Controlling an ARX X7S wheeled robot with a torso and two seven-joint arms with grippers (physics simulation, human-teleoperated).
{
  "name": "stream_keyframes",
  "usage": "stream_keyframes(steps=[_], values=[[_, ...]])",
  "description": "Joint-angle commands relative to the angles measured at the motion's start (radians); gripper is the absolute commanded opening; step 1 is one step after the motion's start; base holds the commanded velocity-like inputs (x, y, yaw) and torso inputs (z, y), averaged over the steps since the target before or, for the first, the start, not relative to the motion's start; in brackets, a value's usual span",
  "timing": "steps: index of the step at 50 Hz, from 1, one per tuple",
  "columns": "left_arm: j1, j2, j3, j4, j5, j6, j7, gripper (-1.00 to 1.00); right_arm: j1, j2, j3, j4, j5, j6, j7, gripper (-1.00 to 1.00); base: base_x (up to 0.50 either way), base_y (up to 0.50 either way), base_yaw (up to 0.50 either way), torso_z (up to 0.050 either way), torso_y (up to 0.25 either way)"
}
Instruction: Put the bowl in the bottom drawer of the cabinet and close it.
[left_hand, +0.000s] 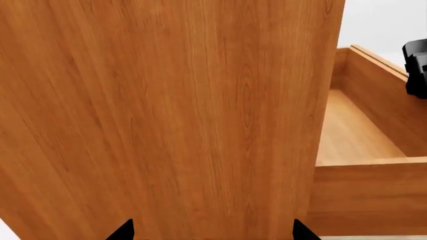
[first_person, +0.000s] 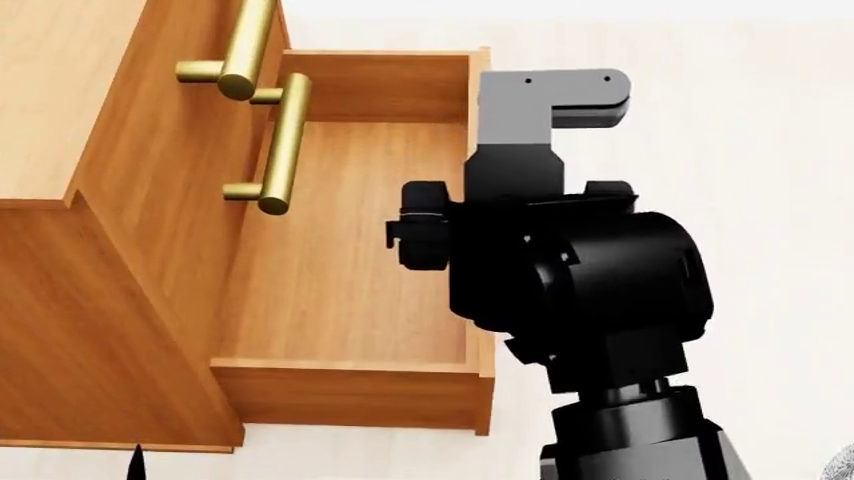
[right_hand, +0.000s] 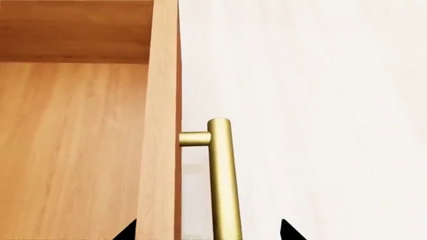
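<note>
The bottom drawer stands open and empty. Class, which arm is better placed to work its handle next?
The right. Its wrist view shows the drawer's brass handle between its fingers, beside the drawer front. The left arm faces mostly the cabinet's plain wooden side.

The big orange-brown wooden cabinet (first_person: 94, 260) fills the picture from 8 to 11 o'clock. Two shiny brass bar handles (first_person: 267, 100) stick out of its front near 11 o'clock. The shallow orange-brown wooden bottom drawer (first_person: 340, 260) is pulled far out, and its wooden floor shows bare. A black robot arm with a grey piece on top (first_person: 574, 270) hangs over the drawer's front edge, from the middle towards 5 o'clock.
</note>
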Motion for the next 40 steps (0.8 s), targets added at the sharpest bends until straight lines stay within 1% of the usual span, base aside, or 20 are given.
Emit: stream_keyframes(steps=[1, 18, 40], values=[[0.004, 0.018, -0.027, -0.003, -0.009, 0.024, 0.035, 1.00, 0.009, -0.004, 0.002, 0.040, -0.016, 0.008, 0.008, 1.00, 0.00, 0.00, 0.00, 0.000, 0.000], [-0.001, 0.012, -0.019, -0.011, -0.012, 0.030, 0.030, 1.00, 0.002, 0.041, 0.009, -0.009, 0.016, 0.044, 0.051, 1.00, 0.00, 0.00, 0.00, 0.000, 0.000], [-0.002, 0.005, -0.008, -0.012, -0.014, 0.032, 0.020, 1.00, -0.001, 0.109, -0.020, -0.014, 0.018, 0.052, 0.047, 1.00, 0.00, 0.00, 0.00, 0.000, 0.000]])
